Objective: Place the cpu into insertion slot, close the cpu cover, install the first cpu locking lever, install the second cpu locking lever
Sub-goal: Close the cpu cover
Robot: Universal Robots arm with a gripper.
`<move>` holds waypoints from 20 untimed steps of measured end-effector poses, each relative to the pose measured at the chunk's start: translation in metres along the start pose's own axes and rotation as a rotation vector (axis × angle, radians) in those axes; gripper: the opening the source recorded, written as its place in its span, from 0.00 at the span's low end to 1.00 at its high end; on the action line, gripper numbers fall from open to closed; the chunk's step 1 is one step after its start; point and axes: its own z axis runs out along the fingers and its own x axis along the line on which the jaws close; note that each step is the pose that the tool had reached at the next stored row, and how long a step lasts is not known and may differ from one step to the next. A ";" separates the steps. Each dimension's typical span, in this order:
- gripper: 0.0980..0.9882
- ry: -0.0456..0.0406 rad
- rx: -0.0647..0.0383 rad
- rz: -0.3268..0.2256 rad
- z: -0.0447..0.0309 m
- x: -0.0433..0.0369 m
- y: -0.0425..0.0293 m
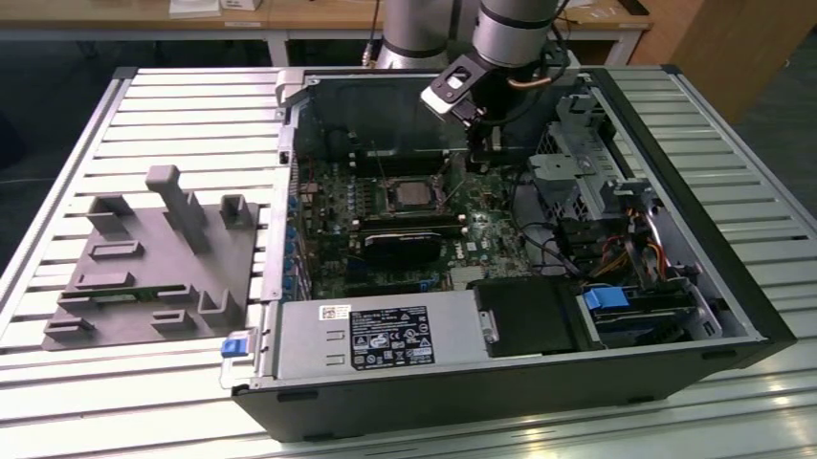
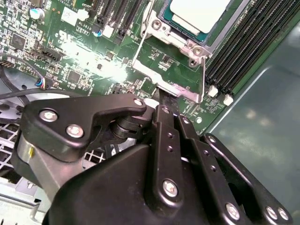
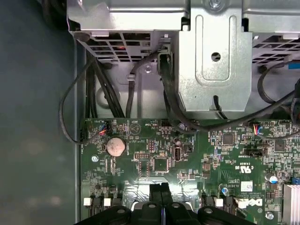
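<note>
While the gripper (image 2: 163,93), jaws together, sits beside the cpu cover (image 2: 190,43) at the exterior view's centre, we judge a slip could gouge the motherboard (image 2: 70,47).

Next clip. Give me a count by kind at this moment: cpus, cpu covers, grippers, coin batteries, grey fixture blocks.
cpu: 1
cpu cover: 1
gripper: 1
coin battery: 1
grey fixture block: 1
Total: 5
</note>
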 end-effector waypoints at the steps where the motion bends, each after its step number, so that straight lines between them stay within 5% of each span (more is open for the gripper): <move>1: 0.00 0.0001 0.000 0.000 0.0000 0.0000 -0.0002; 20: 0.00 0.0094 -0.023 0.000 0.0017 -0.0009 -0.0489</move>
